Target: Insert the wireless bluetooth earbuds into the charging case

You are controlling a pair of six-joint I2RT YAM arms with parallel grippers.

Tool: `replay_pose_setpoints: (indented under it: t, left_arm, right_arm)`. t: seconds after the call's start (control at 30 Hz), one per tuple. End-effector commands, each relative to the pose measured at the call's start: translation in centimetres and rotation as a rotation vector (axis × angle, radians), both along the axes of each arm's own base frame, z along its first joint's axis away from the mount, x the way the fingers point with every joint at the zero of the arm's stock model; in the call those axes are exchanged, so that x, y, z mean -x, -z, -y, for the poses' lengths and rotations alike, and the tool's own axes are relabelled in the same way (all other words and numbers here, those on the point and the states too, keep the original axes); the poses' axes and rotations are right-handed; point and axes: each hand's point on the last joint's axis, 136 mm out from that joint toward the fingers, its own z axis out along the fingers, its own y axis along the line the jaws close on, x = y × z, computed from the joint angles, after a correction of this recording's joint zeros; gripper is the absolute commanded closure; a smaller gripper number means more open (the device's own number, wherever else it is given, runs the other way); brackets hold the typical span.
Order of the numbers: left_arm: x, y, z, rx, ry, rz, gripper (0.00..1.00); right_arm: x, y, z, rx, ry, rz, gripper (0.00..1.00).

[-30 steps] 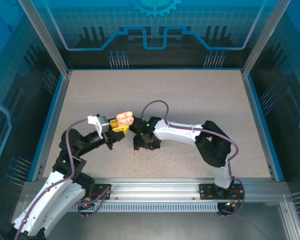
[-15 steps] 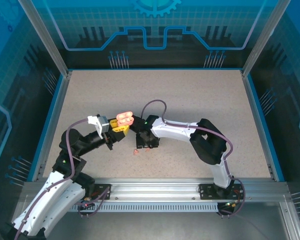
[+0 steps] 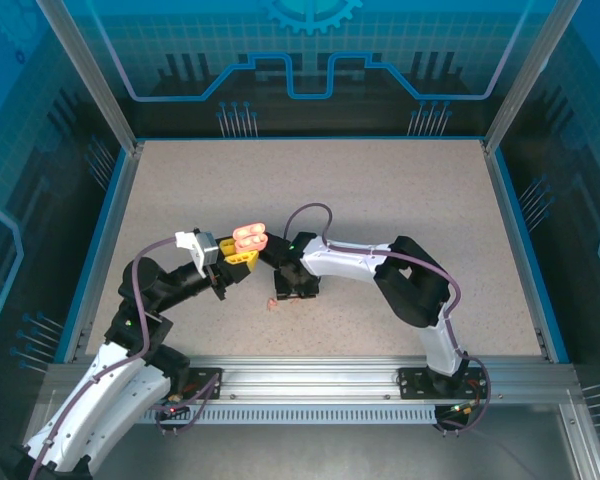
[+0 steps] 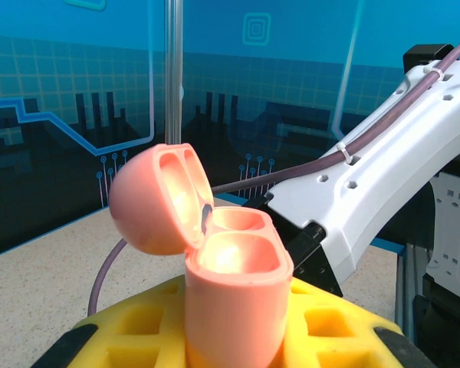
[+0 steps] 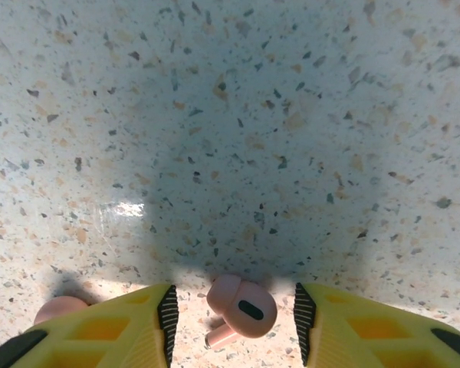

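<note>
The right hand [image 5: 231,326] has closed in around the earbud [image 5: 243,307], fingers narrower yet apart, seemingly not touching it. The left hand [image 3: 238,257] stays clamped on the open case [image 4: 234,295] nearby.

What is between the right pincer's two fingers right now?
In the right wrist view, one pink earbud lies on the speckled table between the right pincer's fingers, with a gap on each side.
</note>
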Motion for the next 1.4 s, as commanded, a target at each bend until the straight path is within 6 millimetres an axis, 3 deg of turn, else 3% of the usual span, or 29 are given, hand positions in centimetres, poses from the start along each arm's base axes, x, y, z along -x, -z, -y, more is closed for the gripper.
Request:
replay_pose_setpoints:
  t: [0.0, 0.43, 0.67, 1.1, 1.37]
  left_arm:
    - [0.2, -0.6, -0.1, -0.004, -0.008, 0.032, 0.91]
    - [-0.1, -0.1, 0.0, -0.010, -0.013, 0.016, 0.91]
    - [-0.3, 0.0, 0.0, -0.012, -0.014, 0.009, 0.91]
    - [-0.9, 0.6, 0.4, 0.007, -0.004, -0.043, 0.91]
    - [-1.8, 1.6, 0.7, 0.019, -0.005, -0.099, 0.92]
  right_arm:
    - [0.4, 1.4, 0.9, 0.027, 0.004, -0.035, 0.56]
    - [0.6, 2.3, 1.0, 0.023, -0.011, -0.045, 0.66]
    - [0.2, 1.7, 1.0, 0.015, -0.042, -0.018, 0.71]
    - [-0.8, -1.8, 2.5, 0.025, -0.114, 0.112, 0.73]
    - [-1.8, -6.8, 4.7, 0.035, -0.205, 0.267, 0.73]
